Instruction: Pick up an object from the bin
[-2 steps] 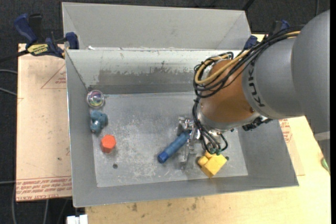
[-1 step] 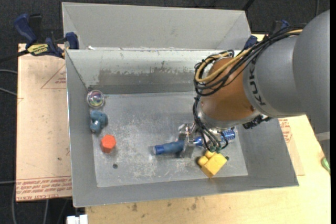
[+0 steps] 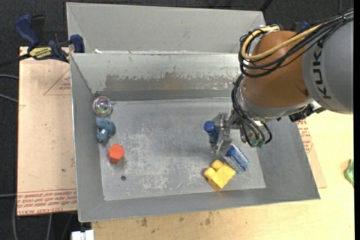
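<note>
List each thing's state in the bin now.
Gripper: lowered into the bin, right side.
Small blue piece: on the floor, beside the gripper.
Yellow block: resting near the front.
Blue-and-white striped piece: lying beside the yellow block.
Orange-red cylinder: upright, left side.
Blue toy: lying at left.
Clear ball: by the left wall.

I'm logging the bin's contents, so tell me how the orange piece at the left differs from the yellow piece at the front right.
The orange piece is round, like a short cylinder; the yellow piece is blocky and larger. The orange piece lies at the left, far from the gripper; the yellow piece lies close to the gripper, beside a blue-and-white thing. Both rest on the bin floor.
</note>
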You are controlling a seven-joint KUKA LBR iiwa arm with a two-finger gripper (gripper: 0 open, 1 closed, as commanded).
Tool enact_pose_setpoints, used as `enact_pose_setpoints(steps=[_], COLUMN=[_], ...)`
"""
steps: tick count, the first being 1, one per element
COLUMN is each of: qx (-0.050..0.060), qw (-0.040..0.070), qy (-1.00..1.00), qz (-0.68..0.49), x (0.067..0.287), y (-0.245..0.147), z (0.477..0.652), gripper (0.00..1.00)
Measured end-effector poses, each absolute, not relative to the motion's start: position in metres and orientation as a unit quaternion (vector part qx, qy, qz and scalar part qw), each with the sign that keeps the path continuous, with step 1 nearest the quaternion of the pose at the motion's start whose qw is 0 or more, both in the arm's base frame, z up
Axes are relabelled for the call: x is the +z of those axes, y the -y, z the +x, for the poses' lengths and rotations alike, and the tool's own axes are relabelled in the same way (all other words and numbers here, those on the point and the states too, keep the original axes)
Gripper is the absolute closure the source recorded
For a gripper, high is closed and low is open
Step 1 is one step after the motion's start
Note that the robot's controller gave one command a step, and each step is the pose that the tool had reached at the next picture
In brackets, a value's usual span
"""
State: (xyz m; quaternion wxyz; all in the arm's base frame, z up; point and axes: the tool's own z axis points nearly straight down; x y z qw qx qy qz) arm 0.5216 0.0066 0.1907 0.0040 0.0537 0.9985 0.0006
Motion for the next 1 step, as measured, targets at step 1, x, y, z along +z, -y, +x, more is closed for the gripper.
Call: enact_pose_setpoints(steps=[1], qx=[0.001], qw=[0.005], qy=[-0.998], qz=[0.055], x=[0.2895], y=[-0.0078], z=[0.5271], gripper=[1.00])
